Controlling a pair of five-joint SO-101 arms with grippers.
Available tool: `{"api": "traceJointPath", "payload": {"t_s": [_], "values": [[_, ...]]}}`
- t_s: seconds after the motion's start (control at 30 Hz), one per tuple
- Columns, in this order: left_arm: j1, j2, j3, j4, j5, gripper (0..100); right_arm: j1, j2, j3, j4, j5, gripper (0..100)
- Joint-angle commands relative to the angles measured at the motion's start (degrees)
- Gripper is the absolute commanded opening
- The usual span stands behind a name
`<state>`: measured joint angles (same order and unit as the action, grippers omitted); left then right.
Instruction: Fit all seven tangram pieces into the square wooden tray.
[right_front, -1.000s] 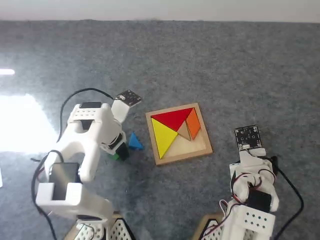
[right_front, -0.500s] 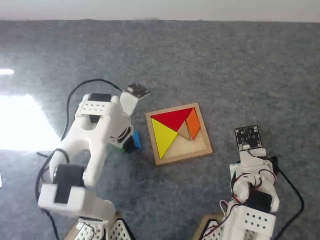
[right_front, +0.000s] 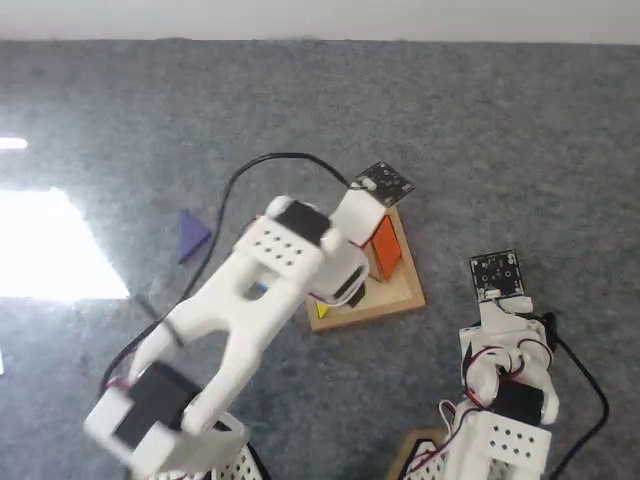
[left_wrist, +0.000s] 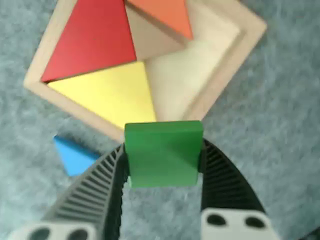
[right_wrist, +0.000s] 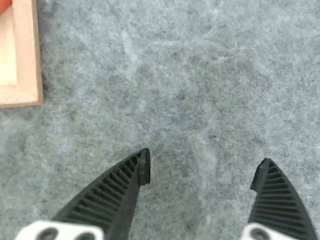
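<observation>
right gripper (right_wrist: 204, 157) idle near right, jaws spread. left gripper (left_wrist: 162, 146) has swung in from left, now over tray (right_front: 395, 300) near-left edge, pinching green piece (left_wrist: 163, 155); drop-in looks next. Outside, farther left: blue triangle (left_wrist: 75, 155), purple triangle (right_front: 192, 235).

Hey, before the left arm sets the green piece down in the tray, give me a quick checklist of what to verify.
1. Grip: ok. The left pincer is shut on the green piece.
2. Free space: ok. The tray has bare floor beside the yellow piece.
3. Alignment: not ok. The green piece looks to sit over the near rim, short of the bare floor.
4. Fit in that gap: cannot tell.
5. Loose pieces: ok. The blue triangle lies outside the tray, off the likely path.
6. Right pincer: ok. It is open over the mat, apart from the tray.
</observation>
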<state>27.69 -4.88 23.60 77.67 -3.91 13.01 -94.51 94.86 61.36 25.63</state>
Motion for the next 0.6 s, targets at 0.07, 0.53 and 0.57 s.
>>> {"api": "traceJointPath", "payload": {"t_s": [0.07,0.53,0.57], "values": [[3.8,11.7,-10.9,-3.3,9.8,1,0.0,-0.8,-0.7,-1.1,0.4,32.9],[6.2,28.5,-22.8,-3.2,16.3,2,0.1,-0.8,-0.8,-1.1,0.4,32.9],[6.1,29.2,-22.8,-2.4,16.3,5,0.1,-0.8,-0.8,-1.1,0.4,32.9]]}}
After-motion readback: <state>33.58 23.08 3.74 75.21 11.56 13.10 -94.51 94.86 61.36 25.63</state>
